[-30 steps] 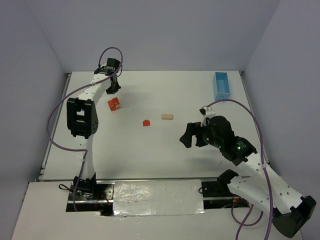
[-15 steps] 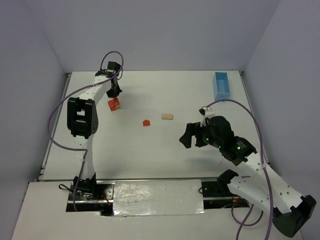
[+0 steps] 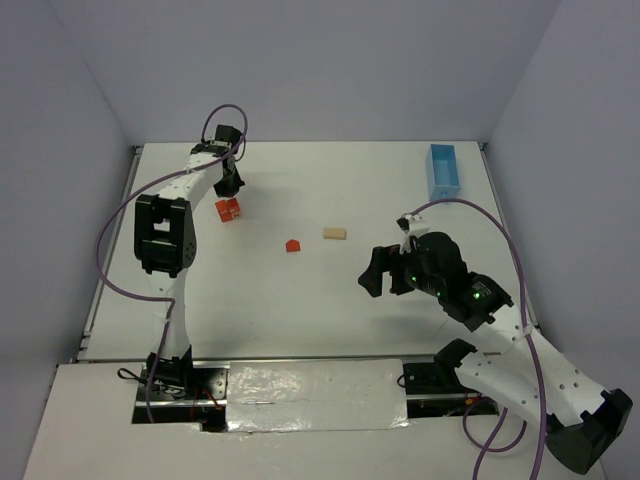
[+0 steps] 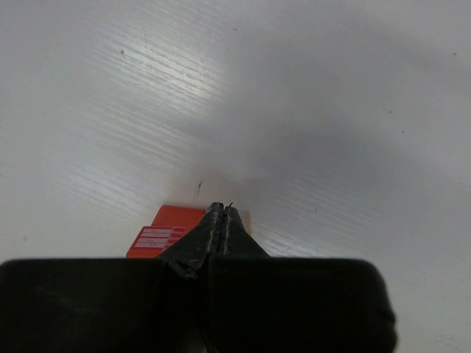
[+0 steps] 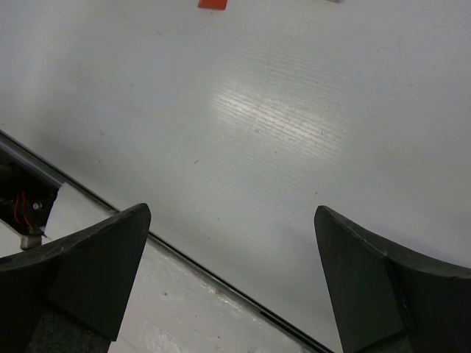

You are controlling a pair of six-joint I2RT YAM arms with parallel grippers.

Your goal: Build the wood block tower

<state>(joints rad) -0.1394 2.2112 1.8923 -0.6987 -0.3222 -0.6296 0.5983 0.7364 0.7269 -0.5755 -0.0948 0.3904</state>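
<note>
A red-orange block with a pale tan piece against it (image 3: 228, 209) lies at the left of the table. In the left wrist view the red-orange block (image 4: 163, 234) carries a striped label and a tan edge (image 4: 246, 220) shows beside it. My left gripper (image 3: 229, 186) (image 4: 223, 211) is shut with nothing between its fingers, just beyond and above that block. A small red-orange block (image 3: 292, 245) (image 5: 212, 4) and a tan bar (image 3: 334, 233) lie mid-table. My right gripper (image 3: 376, 273) (image 5: 232, 243) is open and empty, hovering right of centre.
A light-blue rectangular tray (image 3: 443, 170) stands at the far right corner. The table's near edge with a dark seam (image 5: 184, 257) and a silver taped strip (image 3: 310, 385) lie below the right gripper. Walls close in the table on three sides.
My left wrist has shifted a little and dipped toward the red-orange block at the left. That block has been pushed slightly toward the near side; the right arm has not moved.
</note>
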